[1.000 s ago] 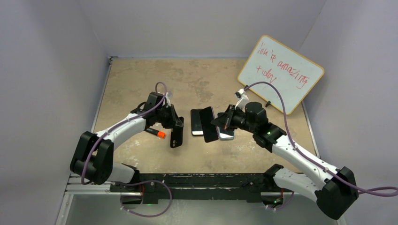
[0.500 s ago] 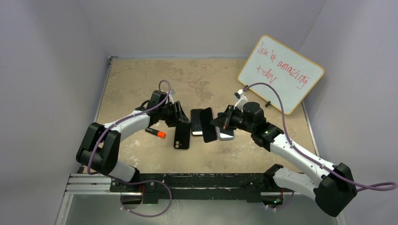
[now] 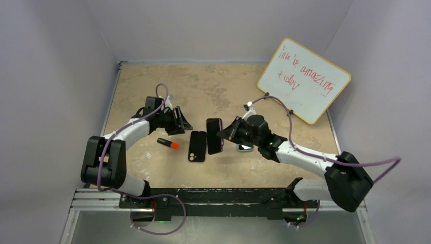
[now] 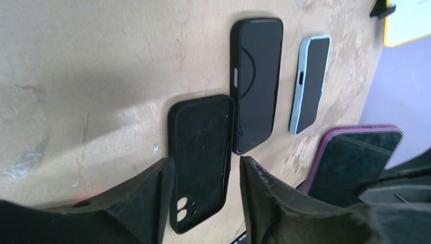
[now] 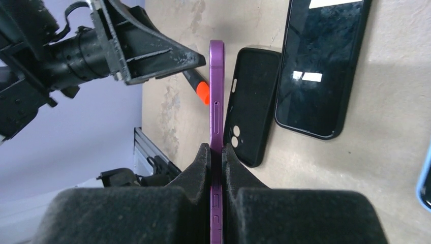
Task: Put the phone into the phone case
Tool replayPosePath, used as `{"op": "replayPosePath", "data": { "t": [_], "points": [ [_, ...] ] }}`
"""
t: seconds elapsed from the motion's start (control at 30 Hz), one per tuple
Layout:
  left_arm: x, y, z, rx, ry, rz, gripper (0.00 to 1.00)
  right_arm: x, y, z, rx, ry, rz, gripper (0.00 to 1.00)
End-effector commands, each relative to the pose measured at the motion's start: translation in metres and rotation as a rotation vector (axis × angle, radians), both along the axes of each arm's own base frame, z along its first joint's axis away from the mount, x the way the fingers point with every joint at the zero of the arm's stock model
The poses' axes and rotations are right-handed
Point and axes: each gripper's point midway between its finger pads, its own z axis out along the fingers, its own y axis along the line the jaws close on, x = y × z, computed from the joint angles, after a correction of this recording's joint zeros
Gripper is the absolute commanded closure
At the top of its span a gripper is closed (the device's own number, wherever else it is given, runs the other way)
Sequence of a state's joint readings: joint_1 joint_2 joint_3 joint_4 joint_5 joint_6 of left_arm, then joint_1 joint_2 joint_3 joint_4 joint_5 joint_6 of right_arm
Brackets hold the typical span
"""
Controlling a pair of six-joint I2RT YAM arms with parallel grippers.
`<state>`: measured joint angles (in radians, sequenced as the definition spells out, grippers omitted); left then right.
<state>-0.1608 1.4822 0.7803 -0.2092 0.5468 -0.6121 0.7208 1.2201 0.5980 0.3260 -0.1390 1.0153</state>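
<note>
A black phone case [image 3: 197, 146] lies flat on the table, inside up, camera cutout toward the near edge; it also shows in the left wrist view [image 4: 201, 162] and the right wrist view [image 5: 251, 112]. My left gripper [image 3: 179, 121] is open and empty, just left and behind the case [image 4: 207, 163]. My right gripper [image 3: 227, 133] is shut on a purple phone [image 3: 214, 135], held on edge above the table just right of the case; the phone shows edge-on in the right wrist view [image 5: 217, 96], between my jaws [image 5: 217, 148].
A black phone [image 5: 320, 66] lies flat right of the case, and a light-blue phone [image 3: 245, 148] lies further right. A black marker with an orange cap [image 3: 168, 144] lies left of the case. A whiteboard [image 3: 304, 79] leans at the back right.
My left gripper let go of the black case, which now lies flat, and drew back to the left. My right gripper carried the purple phone left, toward the case.
</note>
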Motion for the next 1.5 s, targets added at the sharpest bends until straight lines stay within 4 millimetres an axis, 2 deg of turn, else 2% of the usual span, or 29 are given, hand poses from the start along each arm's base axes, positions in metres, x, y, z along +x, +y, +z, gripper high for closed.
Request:
{"op": "replayPosePath", "data": {
  "t": [0.0,0.13,0.27,0.5,0.77,1.0,1.47],
  "points": [
    [-0.016,-0.007,0.010,-0.027,-0.044,-0.091,0.45,0.015,0.034,0.026,0.129,-0.069,-0.048,1.00],
    [-0.029,-0.007,-0.001,-0.039,-0.019,-0.096,0.42,0.014,0.061,0.003,0.122,-0.018,-0.035,1.00],
    [-0.038,-0.008,-0.010,-0.054,0.008,-0.103,0.42,0.010,0.077,-0.015,0.111,0.014,-0.026,1.00],
    [-0.046,-0.009,-0.014,-0.071,0.023,-0.117,0.44,0.018,0.083,-0.038,0.096,0.060,-0.063,1.00],
    [-0.056,-0.013,-0.025,-0.101,0.067,-0.139,0.47,0.023,0.085,-0.054,0.106,0.083,-0.090,1.00],
    [-0.068,-0.020,-0.033,-0.145,0.112,-0.158,0.47,0.021,0.085,-0.068,0.122,0.076,-0.084,1.00],
    [-0.078,-0.031,-0.039,-0.166,0.133,-0.176,0.48,0.020,0.085,-0.095,0.092,0.081,-0.074,1.00]
  ]
}}
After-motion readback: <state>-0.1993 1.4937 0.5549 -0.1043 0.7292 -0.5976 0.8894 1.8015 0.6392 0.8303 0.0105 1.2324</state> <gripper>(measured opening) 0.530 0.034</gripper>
